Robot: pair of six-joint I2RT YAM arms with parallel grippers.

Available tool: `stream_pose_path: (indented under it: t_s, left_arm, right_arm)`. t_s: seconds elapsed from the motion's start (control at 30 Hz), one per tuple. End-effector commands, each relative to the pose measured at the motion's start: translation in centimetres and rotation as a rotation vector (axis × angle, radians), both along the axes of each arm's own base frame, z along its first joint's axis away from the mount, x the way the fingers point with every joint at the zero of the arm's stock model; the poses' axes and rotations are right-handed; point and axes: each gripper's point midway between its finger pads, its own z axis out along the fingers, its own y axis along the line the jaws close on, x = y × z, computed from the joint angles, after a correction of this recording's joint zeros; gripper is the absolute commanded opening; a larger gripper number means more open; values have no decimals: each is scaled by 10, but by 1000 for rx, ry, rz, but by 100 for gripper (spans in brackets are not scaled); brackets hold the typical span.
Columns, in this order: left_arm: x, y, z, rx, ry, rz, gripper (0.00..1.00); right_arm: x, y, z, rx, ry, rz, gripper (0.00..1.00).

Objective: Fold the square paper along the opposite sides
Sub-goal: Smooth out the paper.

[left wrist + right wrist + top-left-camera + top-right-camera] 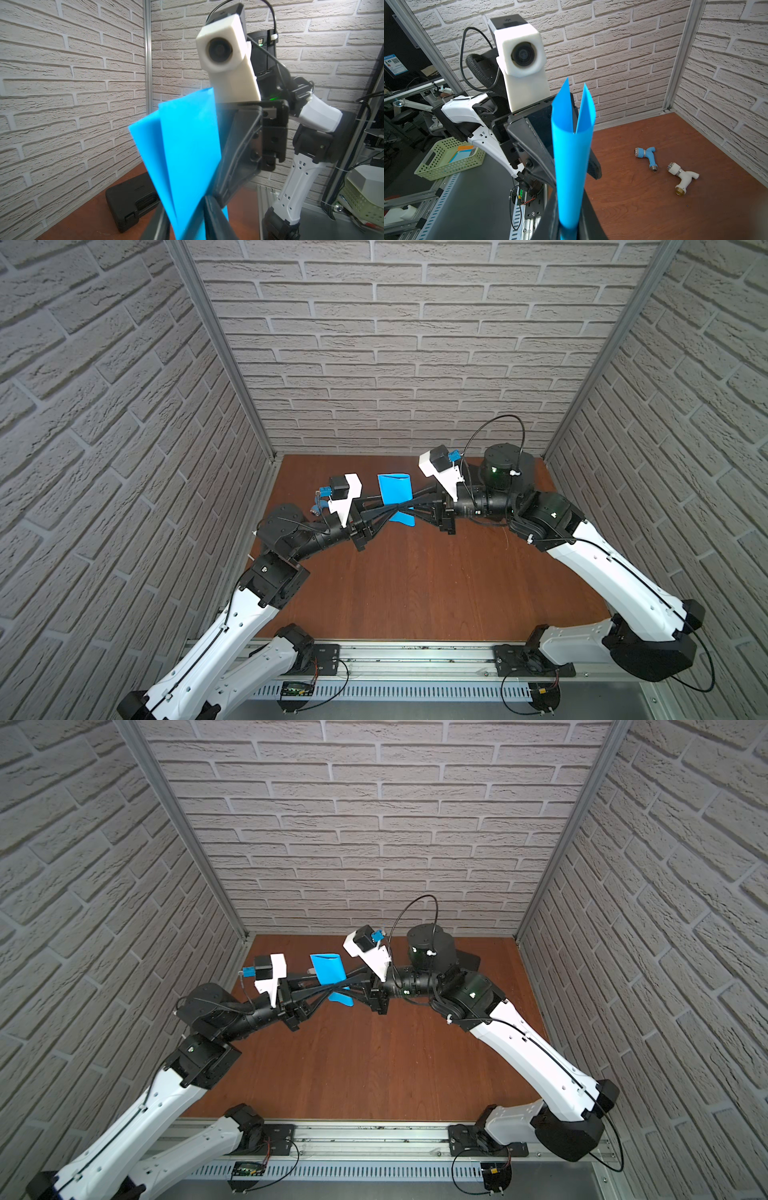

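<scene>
Grip from one side: with the left tool part open around it, the right tool clamps the square paper, curled double, aloft over the desk.

From 8 o'clock the left end effector and from 3 o'clock the right end effector lay crossed, only the right one pinching the paper.

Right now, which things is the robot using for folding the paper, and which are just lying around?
For the job:
- blue paper
- right gripper, pinching it up off the table, and left gripper, part open around it

Just lying about:
- black case
- blue tap and white tap, on the table
- pale basket, off to the side
</scene>
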Motion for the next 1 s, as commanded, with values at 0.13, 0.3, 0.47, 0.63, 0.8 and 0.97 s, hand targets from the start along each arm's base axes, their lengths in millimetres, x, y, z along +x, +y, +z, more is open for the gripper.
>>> stream_pose_path:
  t_s: [0.13, 0.3, 0.47, 0.63, 0.8, 0.97]
  left_arm:
    - [-21, -2, 15, -51, -62, -91, 32]
    - [-22, -3, 16, -66, -60, -101, 32]
    - [-23, -2, 15, -74, -55, -104, 31]
    - [-25, -1, 16, -82, -58, -104, 31]
    - [-27, 0, 16, -86, -63, -101, 31]
    - [-22, 2, 16, -73, -68, -69, 31]
  right_arm:
    - [12, -3, 11, 11, -60, -63, 17]
    - [13, -5, 13, 9, -71, -75, 16]
    - [14, -7, 14, 5, -83, -87, 16]
    - [16, -7, 12, 0, -85, -96, 16]
    - [16, -6, 11, -3, -82, -95, 16]
    - [15, -5, 11, -1, -74, -85, 17]
